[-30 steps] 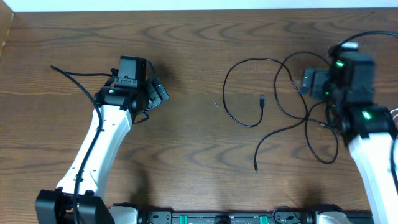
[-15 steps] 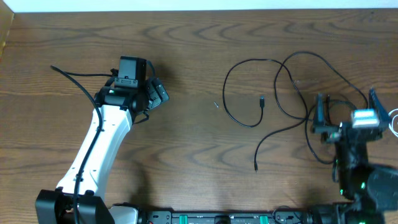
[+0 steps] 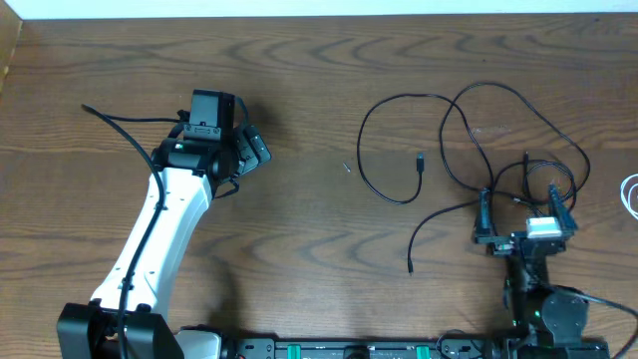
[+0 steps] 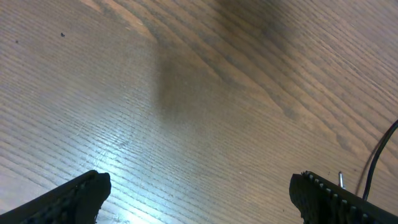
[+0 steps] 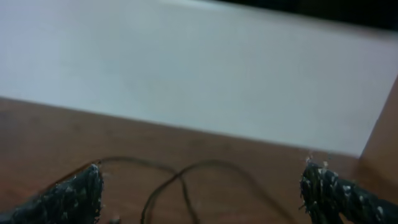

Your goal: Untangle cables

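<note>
Both the left gripper [image 3: 249,148] and the right gripper [image 3: 525,211] were spread wide and empty. The black cable [image 3: 360,150] was looped ahead of and under the right gripper, with the white cable [image 3: 628,194] to its right. Separation was judged not yet begun; the right gripper is to draw back open next.

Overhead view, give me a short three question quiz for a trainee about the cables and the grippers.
1. True or false: the left gripper is shut on the black cable.
2. Where does the white cable lie? A: at the picture's right edge. B: under the left arm. C: in the middle, inside the black loop.
3. Fill in: the jaws of the right gripper stand ___.

Key: 1 false, it is open and far from the cable; 2 A; 3 open.
</note>
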Tool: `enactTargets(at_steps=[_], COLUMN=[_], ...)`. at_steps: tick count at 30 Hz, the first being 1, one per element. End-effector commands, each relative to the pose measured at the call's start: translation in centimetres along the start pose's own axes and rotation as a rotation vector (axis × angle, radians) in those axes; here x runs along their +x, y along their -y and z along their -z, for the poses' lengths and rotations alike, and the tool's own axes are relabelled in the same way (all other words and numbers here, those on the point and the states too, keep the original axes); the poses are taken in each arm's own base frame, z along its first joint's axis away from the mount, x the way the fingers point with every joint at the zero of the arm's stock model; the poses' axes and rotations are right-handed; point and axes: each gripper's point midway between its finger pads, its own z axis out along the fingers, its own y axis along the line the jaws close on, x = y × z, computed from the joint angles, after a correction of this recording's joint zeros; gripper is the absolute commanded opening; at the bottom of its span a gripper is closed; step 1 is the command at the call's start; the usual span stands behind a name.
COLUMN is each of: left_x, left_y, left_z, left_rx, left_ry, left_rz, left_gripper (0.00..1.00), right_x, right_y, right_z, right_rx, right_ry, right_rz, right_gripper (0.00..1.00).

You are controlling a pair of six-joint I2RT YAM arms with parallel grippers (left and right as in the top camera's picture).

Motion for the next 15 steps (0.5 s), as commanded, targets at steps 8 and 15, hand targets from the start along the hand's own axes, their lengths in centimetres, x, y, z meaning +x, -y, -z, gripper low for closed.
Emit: enactTargets(at_steps=[8, 15], left_x=[-0.5, -0.5], left_y=[-0.1, -0.1], left_z=[0.1, 0.1], left_rx=[-0.009, -0.009], left_ry=[0.013, 0.013], left_rz=[0.006, 0.006], left_gripper=[0.98, 0.98], right_x=[4.8, 4.8], right_y=[-0.4, -0.4], right_z=[0.4, 0.4], right_rx=[-0.008, -0.008], right_ry=[-0.18, -0.181], right_rz=[-0.051, -0.051], right_gripper=[0.99, 0.99])
